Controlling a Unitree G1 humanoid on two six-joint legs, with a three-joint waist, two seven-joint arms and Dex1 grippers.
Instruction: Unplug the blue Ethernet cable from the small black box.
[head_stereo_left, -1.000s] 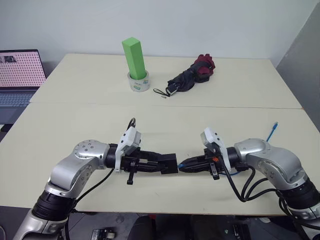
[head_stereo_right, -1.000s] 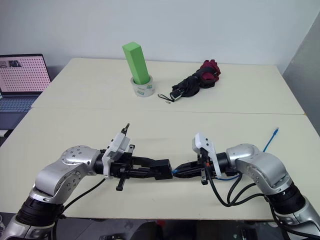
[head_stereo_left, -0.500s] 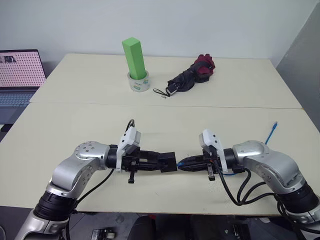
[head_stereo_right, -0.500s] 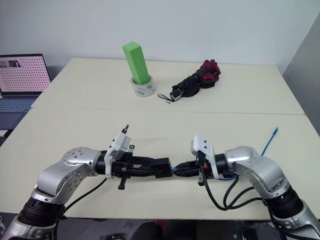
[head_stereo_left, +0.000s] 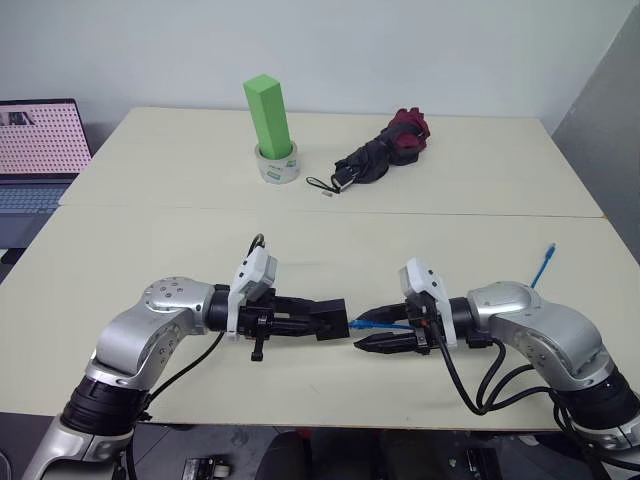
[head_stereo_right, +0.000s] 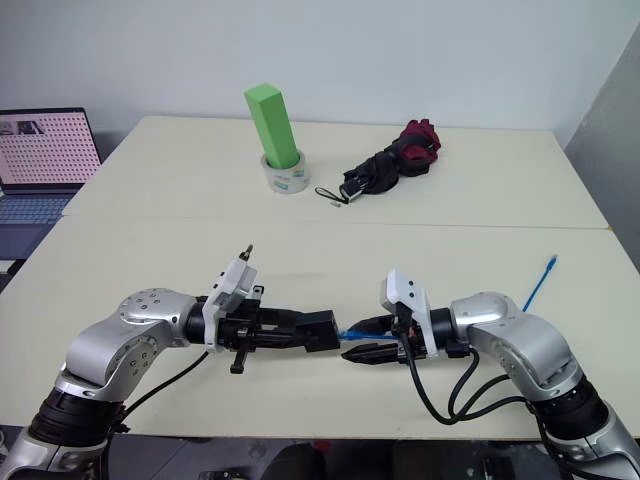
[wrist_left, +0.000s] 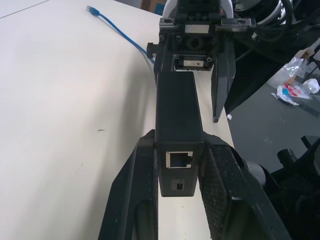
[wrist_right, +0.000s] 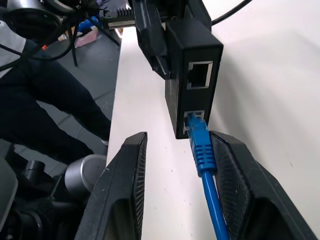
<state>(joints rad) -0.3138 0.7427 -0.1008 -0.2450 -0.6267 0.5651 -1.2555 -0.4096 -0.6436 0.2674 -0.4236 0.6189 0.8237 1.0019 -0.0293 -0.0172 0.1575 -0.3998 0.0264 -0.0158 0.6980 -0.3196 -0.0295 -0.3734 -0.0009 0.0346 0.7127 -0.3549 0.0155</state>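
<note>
From my right wrist camera I can see what the head views hide: the blue Ethernet cable (wrist_right: 203, 150) has its plug at the lower of two ports on the small black box (wrist_right: 192, 75), apparently seated there. My right gripper (head_stereo_right: 360, 339) stands spread, its fingers (wrist_right: 125, 190) either side of the cord; one pad lies close against the plug, though I cannot tell if it touches.

My left wrist camera shows the opposite edge of the box, with one empty port, and my left gripper (head_stereo_left: 325, 321) pinching the box by its flat sides, held well above the table (head_stereo_left: 150, 250) near its front edge. It also shows the cable's free end lying on the tabletop.

Farther back stand a green block (head_stereo_left: 267, 116) in a tape roll (head_stereo_left: 277, 165) and a folded umbrella (head_stereo_left: 380, 152); a laptop (head_stereo_left: 35, 150) sits off to the left.
</note>
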